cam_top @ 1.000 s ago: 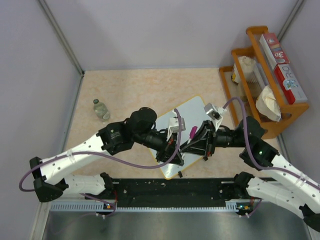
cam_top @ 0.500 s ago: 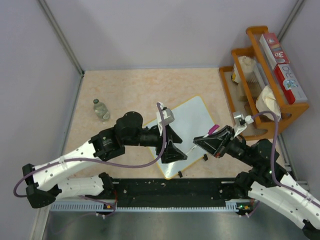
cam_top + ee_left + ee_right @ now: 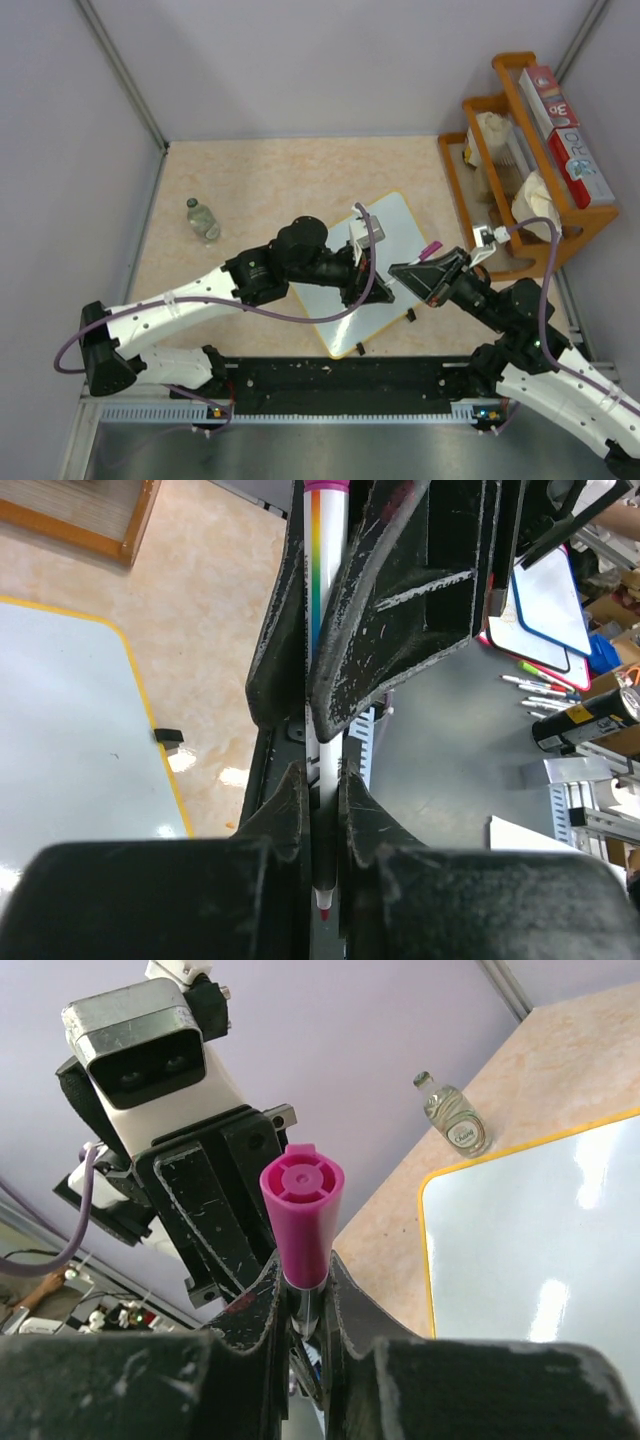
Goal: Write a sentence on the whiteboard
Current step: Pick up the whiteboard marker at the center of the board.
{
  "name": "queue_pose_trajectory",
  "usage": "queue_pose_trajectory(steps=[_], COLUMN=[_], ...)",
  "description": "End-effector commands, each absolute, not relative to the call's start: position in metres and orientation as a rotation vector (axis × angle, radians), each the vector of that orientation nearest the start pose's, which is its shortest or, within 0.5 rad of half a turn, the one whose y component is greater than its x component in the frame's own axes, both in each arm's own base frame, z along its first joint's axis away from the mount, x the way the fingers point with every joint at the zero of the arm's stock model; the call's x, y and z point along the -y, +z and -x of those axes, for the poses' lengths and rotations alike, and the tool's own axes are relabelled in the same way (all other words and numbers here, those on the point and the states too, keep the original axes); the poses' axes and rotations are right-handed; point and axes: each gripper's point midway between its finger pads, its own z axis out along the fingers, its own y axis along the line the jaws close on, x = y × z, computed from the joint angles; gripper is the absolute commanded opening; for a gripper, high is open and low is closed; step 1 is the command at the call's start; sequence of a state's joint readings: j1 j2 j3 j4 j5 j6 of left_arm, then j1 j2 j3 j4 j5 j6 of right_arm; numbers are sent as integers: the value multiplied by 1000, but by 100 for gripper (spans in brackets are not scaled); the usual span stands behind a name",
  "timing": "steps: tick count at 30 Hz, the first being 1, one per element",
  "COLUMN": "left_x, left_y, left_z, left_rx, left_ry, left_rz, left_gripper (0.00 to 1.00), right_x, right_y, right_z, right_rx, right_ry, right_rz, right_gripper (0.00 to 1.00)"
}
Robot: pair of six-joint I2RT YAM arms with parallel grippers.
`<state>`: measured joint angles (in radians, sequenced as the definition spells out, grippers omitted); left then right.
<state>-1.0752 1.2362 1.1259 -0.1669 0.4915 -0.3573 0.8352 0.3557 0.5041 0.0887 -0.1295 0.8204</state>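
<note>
Marker (image 3: 318,580), clamped by both closed claws, left claw (image 3: 322,790) and right claw (image 3: 305,1285), lies 8-to-2 o'clock over the blank whiteboard (image 3: 398,228); left claw holds its tip end.

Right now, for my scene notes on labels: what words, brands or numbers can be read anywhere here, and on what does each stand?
"RO": on the red-and-white box in the wooden rack; the rest is unclear.
Label on the bottle: too blurred to read.
The whiteboard: no writing shows.
The marker: a rainbow stripe, no words.
</note>
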Motion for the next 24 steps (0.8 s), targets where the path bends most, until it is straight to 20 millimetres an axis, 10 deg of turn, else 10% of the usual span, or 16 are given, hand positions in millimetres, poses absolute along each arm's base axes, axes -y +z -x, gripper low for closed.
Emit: queue_pose_trajectory(steps=[1,6,9,17,24], left_x=[380,365,357,343,342], left_y=[346,347,350,345,343], left_z=[-105,-98,-94,-76,-65], left_rx=[-1613,-1640,-1635,-1662,-1645], left_ry=[-1396,-1370,-1360,-1382,-1434], left_rz=[-1020,-1044,-1064,-1150,-1207], left_gripper=[0,0,0,0,0], right_x=[-219,-213,-218,-243,-252], right_y=[340,348,355,370,368], right_z=[-127,-125,-118,-83,-77], right_rx=[-1469,-1476,-1469,-1412,-1392], right_ry=[1440,1348,1326,1424,1479], right_rz=[169,249,358,715,771], right_gripper=[11,72,84,84,61])
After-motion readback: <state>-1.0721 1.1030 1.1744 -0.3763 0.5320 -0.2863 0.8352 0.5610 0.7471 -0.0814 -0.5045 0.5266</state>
